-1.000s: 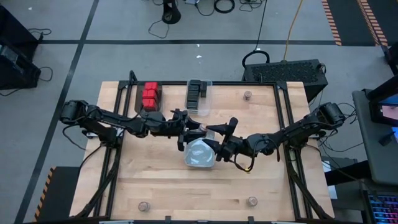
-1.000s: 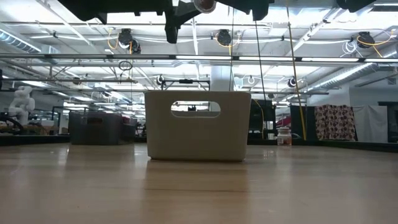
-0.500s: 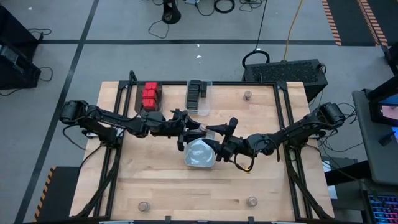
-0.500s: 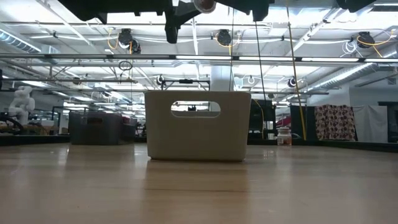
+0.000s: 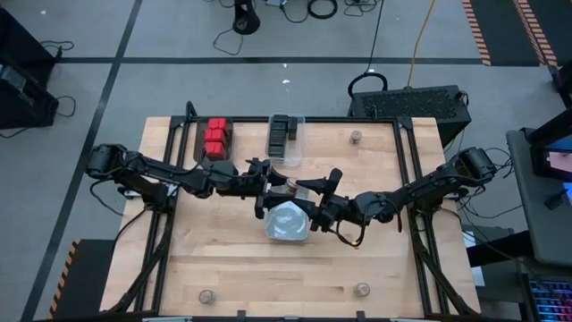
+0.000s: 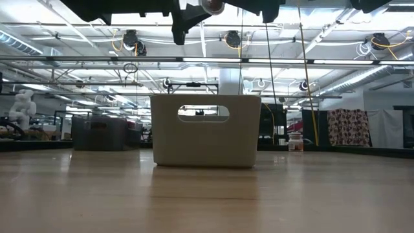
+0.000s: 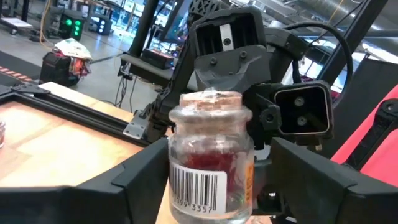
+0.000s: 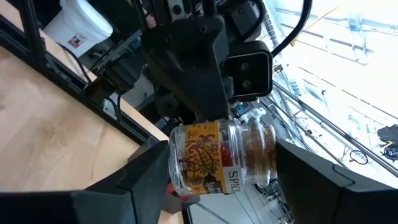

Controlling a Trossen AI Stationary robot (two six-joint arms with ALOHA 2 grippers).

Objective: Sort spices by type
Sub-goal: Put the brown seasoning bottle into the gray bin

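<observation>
1. While both arms meet above the bin (image 5: 272,224), the jar (image 7: 210,162) hangs between them.
2. Around it, the left end effector (image 5: 273,185) stands wide.
3. Base to cork, the right end effector (image 5: 313,202) pinches it.

Light wood tabletop (image 5: 223,259) with black frame rails. On it: opaque whitish plastic bin (image 5: 289,219) at centre; red boxy spices (image 5: 215,137) grouped at the far edge; black boxy spices (image 5: 282,134) beside them (on a clear tray, it seems); single round jars near three corners (image 5: 356,137) (image 5: 206,296) (image 5: 362,289).
</observation>
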